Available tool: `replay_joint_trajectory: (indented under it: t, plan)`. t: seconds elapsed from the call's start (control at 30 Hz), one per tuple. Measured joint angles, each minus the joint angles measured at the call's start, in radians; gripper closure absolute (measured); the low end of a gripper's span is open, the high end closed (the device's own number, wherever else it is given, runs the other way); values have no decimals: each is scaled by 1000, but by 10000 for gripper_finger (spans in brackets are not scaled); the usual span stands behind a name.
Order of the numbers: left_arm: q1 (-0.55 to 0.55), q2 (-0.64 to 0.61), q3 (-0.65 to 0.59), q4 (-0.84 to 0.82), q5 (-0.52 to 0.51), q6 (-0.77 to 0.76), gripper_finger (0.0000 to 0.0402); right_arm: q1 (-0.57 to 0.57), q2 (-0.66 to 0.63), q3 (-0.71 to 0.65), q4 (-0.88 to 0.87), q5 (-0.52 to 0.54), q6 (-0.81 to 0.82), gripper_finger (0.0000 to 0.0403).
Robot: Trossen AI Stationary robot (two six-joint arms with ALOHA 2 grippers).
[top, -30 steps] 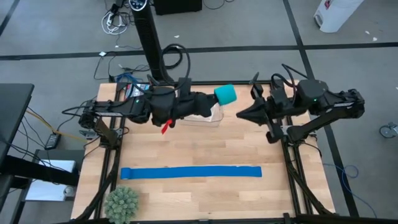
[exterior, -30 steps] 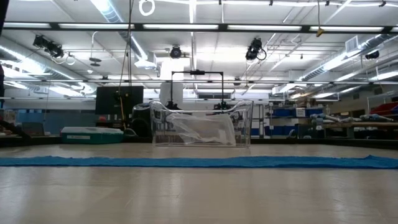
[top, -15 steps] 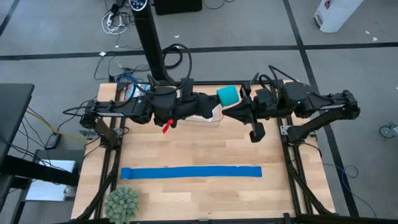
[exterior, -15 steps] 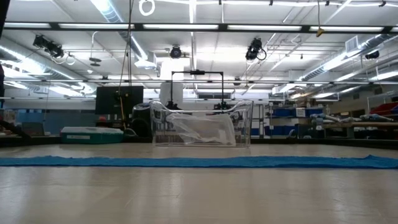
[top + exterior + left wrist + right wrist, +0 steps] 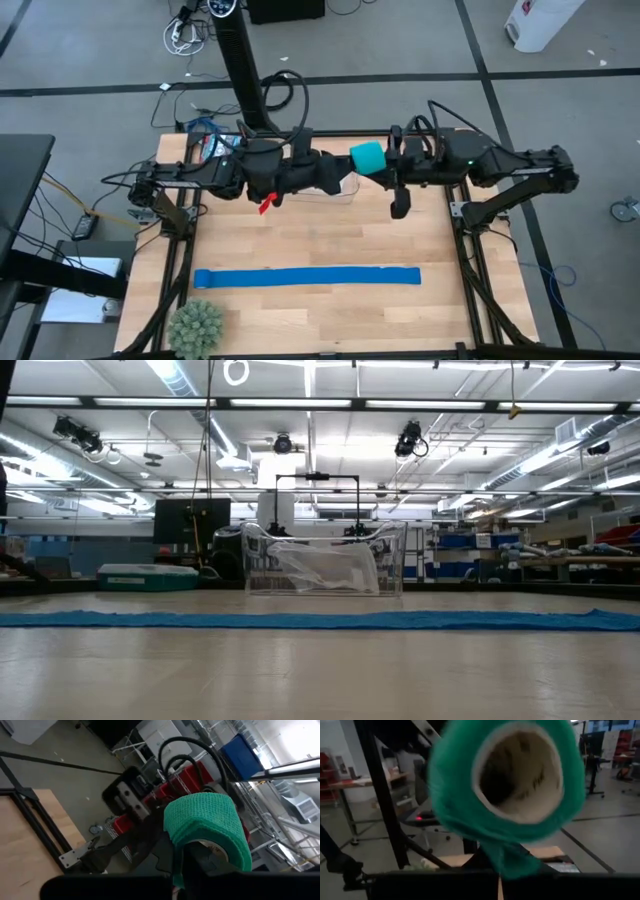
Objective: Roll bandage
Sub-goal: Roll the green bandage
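The bandage (image 5: 366, 155) is a small teal roll with a pale hollow core, held high above the far middle of the table. My left gripper (image 5: 349, 168) reaches in level from the table's left and is shut on it. My right gripper (image 5: 386, 166) comes in level from the table's right, shut, with its tips right at the roll's open end. The right wrist view looks straight into the core (image 5: 520, 770). A loose teal flap (image 5: 510, 857) hangs from the roll toward the right fingers. My left gripper holds the bandage roll by its lower wall (image 5: 176, 857), at the end that faces the gripper. The fingers come in level from the table's left, and the gripper's own body hides how they close on it. The roll is lifted clear, its axis about level. My right gripper's shut tips stand at the roll's hanging flap (image 5: 506, 869). I cannot tell whether they touch it.
A clear plastic bin (image 5: 340, 187) stands on the table's far middle, under the roll. A long royal-blue strip (image 5: 307, 277) lies flat across the near half. A green spiky ball (image 5: 195, 326) sits at the near left corner.
My right gripper has gone toward the table's left and a little down, up to the roll's open end. The left gripper and the roll have stayed where they were.
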Motion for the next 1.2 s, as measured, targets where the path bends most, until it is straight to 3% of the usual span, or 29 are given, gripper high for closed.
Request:
replay_joint_trajectory:
  t: [0.37,0.6,0.7,0.9,1.2]
  plan:
    - [5,0,0,28,52,47,379,-8,22,0,-65,33,28,402]
    - [-13,0,0,84,49,166,379,-5,5,-1,-338,18,125,402]
    - [-17,0,2,48,47,217,379,11,-22,-1,-343,7,118,402]
    - [-22,1,2,42,-42,331,379,-5,-97,0,-326,-157,47,402]
    - [-38,-1,1,81,-95,438,379,-128,-178,0,-421,-145,55,401]
